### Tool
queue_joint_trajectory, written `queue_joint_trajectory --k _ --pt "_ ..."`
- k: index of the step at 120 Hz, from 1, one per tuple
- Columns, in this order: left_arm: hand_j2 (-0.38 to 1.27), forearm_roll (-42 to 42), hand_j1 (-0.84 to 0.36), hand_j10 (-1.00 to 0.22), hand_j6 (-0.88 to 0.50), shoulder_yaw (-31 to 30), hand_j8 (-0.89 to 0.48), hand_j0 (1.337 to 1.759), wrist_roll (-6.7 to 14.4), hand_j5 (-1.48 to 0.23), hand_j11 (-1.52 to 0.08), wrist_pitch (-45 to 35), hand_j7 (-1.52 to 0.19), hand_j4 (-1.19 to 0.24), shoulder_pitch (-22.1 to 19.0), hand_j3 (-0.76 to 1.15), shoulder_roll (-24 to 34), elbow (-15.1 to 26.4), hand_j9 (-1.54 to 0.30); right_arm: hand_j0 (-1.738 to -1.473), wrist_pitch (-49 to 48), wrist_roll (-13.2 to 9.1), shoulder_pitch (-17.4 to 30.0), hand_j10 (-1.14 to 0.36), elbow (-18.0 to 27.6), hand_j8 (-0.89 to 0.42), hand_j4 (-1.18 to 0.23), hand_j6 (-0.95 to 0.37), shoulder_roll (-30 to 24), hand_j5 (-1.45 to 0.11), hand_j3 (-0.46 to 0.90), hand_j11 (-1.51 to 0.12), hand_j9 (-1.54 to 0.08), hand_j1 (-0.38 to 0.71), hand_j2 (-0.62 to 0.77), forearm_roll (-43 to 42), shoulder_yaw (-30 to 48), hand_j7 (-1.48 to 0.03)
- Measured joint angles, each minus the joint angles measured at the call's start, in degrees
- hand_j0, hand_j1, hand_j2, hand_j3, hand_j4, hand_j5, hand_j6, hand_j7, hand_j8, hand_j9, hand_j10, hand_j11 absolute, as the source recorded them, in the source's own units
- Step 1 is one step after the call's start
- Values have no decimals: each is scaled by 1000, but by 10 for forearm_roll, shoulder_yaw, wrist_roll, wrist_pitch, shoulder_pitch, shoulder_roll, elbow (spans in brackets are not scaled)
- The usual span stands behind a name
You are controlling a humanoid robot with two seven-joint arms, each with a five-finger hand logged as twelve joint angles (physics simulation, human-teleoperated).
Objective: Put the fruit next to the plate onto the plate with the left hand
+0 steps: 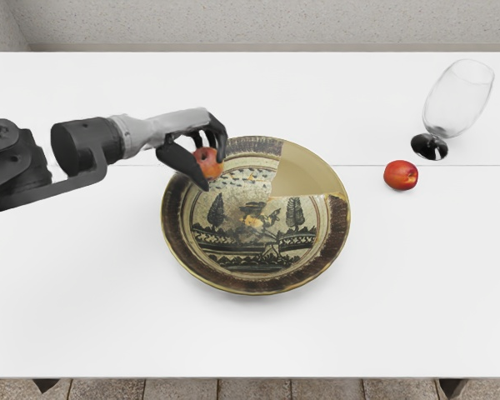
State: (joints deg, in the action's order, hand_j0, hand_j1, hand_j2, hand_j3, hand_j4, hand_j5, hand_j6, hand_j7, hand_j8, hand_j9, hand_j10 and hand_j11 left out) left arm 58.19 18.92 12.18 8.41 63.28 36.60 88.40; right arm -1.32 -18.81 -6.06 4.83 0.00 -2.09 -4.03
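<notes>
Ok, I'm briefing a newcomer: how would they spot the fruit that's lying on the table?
Find the big patterned plate in the centre. Right of it, near the wine glass, lies a red-orange fruit. Unlike the other fruit, gripped by the left hand over the plate's rim, nothing touches it.

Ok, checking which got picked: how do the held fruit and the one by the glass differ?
The held fruit sits in the left hand over the plate's rim; the other fruit lies free on the table near the glass. Fingers partly hide the held fruit; the other fruit shows whole. Both are round and reddish.
</notes>
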Motion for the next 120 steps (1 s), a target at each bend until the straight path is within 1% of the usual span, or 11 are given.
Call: queue_joint_trajectory --k 17,24,29,42,50,52,65,90,104,110,120 --pt "438 0 -309 -570 -418 -4 -343 1652 17 -1239 -1123 10 -1176 -780 9 0 -75 -51 -1143 -1658 0 0 0 0 0 -1 -1 -1 0 0 0 0 0 -349 0 -1 0 0" --pt "463 0 -319 -571 -412 -5 -342 1652 20 -1249 -1122 13 -1181 -776 7 0 -84 -72 -1141 -1658 0 0 0 0 0 -1 -1 -1 0 0 0 0 0 -349 0 -1 0 0" --pt "332 1 -267 -588 -422 -5 -365 1653 21 -1242 -1117 14 -1172 -780 7 0 -88 -84 -1133 -1658 0 0 0 0 0 -1 -1 -1 0 0 0 0 0 -349 0 -1 0 0" --pt "405 3 -295 -588 -450 -5 -371 1653 31 -1199 -1100 13 -1126 -773 4 0 -114 -101 -1105 -1658 0 0 0 0 0 -1 -1 -1 0 0 0 0 0 -349 0 -2 0 0" --pt "329 3 -240 -632 -442 -2 -378 1654 38 -1019 -944 -9 -962 -674 1 0 -134 -105 -945 -1658 0 0 0 0 0 -1 -1 -1 0 0 0 0 0 -349 0 -3 1 0" --pt "264 3 -201 -602 -425 -2 -367 1654 39 -965 -893 -19 -912 -638 0 0 -141 -106 -895 -1658 0 0 0 0 0 -1 -1 -1 0 0 0 0 0 -349 0 -3 1 0" --pt "184 1 -84 -446 -342 0 -308 1656 43 -687 -645 -57 -656 -467 0 0 -144 -108 -646 -1658 0 0 0 0 0 -1 -1 -1 0 0 0 0 0 -349 0 -4 1 0" --pt "93 -7 42 -288 -251 3 -238 1657 49 -412 -397 -75 -401 -296 0 0 -136 -101 -397 -1658 0 0 0 0 0 -1 -1 -1 0 0 0 0 0 -349 0 -4 1 0" --pt "56 -165 159 -178 -157 36 -150 1658 50 -252 -243 -55 -245 -182 -20 0 -76 -43 -243 -1658 0 0 0 0 0 -1 -1 -1 0 0 0 0 0 -349 0 -4 1 0" --pt "45 -255 194 -144 -128 59 -123 1658 56 -204 -197 0 -199 -148 -24 0 -29 -27 -197 -1658 0 0 0 0 1 -1 -1 -1 0 0 0 0 0 -349 0 -4 1 0" --pt "32 -405 237 -104 -93 83 -90 1658 83 -146 -141 127 -142 -106 -35 0 46 -13 -141 -1658 -1 0 0 0 1 -1 -1 -1 0 0 0 0 0 -349 0 -4 1 0"
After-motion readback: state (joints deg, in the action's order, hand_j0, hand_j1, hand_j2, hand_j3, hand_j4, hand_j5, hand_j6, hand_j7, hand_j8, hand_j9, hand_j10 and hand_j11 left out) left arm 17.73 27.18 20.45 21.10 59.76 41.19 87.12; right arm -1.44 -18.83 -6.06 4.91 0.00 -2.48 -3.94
